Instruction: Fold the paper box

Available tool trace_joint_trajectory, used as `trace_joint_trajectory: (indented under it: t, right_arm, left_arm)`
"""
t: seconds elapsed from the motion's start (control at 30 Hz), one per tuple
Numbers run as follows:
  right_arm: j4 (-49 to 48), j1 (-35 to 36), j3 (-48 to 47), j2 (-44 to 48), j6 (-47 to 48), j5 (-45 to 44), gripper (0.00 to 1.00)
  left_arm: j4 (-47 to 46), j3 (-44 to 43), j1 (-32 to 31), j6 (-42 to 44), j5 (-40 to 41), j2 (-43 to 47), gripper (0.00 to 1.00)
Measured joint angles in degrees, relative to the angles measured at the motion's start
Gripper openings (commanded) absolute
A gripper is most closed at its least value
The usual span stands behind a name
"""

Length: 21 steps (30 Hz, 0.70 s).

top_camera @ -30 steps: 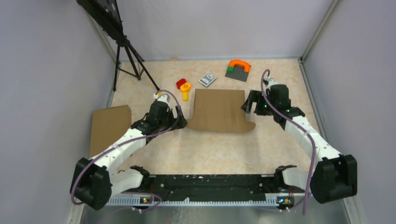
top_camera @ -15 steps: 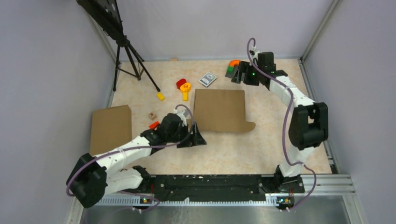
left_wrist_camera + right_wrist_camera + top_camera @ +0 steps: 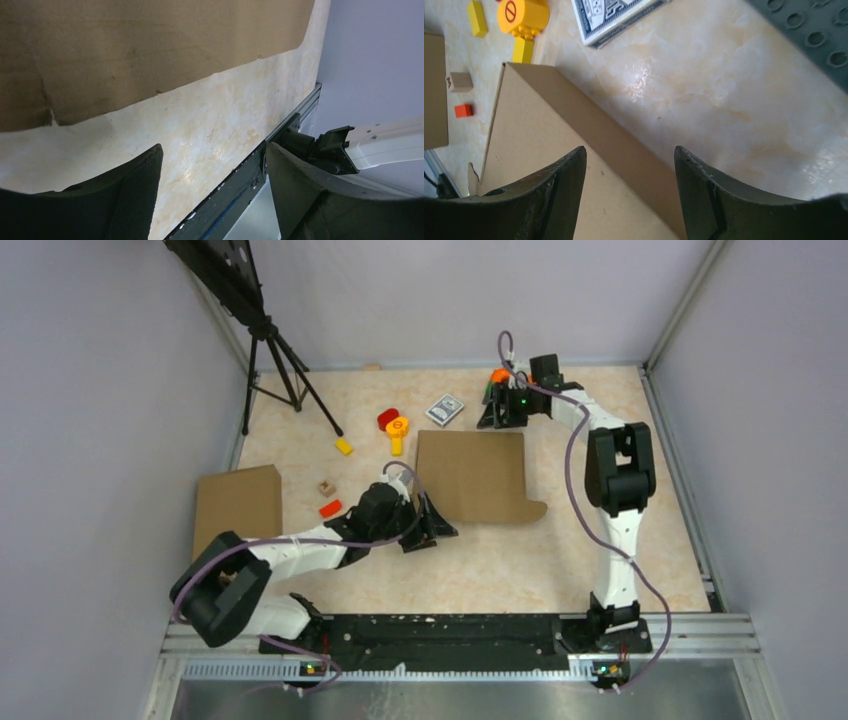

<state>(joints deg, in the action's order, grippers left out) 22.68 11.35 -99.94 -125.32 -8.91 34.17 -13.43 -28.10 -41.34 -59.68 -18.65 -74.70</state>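
Observation:
The paper box (image 3: 470, 475) lies in the middle of the table as a flat brown cardboard piece with a tab at its near right corner. My left gripper (image 3: 438, 525) sits low at the box's near left corner. In the left wrist view it (image 3: 214, 150) is open over bare table, with the cardboard edge (image 3: 150, 50) just beyond its tips. My right gripper (image 3: 493, 418) is open at the box's far right corner. In the right wrist view its fingers (image 3: 630, 150) straddle the box's raised far edge (image 3: 589, 135) without touching it.
A second brown box (image 3: 237, 510) lies at the left. Behind the paper box are a card deck (image 3: 445, 408), a red and yellow toy (image 3: 393, 424), a yellow brick (image 3: 344, 446) and a grey baseplate (image 3: 814, 35). A small wooden cube (image 3: 325, 487), an orange block (image 3: 330, 508) and a tripod (image 3: 275, 360) stand to the left.
My left gripper has swung from the box's left side round to its near left corner. My right gripper has gone from the box's right side to its far edge. Both jaws have narrowed.

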Motion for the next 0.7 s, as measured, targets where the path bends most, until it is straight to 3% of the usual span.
trace_joint_trajectory:
  t: [0.27,0.43,0.57,0.7]
  right_arm:
    - [0.37,-0.2,2.86,-1.01,2.93,6.93,0.59]
    - [-7.3,-0.28,19.26,7.04,-1.31,8.96,0.58]
    - [-12.26,-0.28,33.9,17.81,-5.29,5.14,0.58]
    - [-14.47,-0.28,41.4,25.18,-7.39,0.94,0.58]
  left_arm:
    - [-6.54,0.11,0.0,-4.02,0.68,-2.23,0.72]
    - [-7.82,0.81,0.0,-4.33,1.88,-0.55,0.72]
    - [-10.47,4.39,0.0,-5.2,1.79,0.17,0.71]
    - [-9.38,8.63,0.0,-5.99,1.73,3.78,0.73]
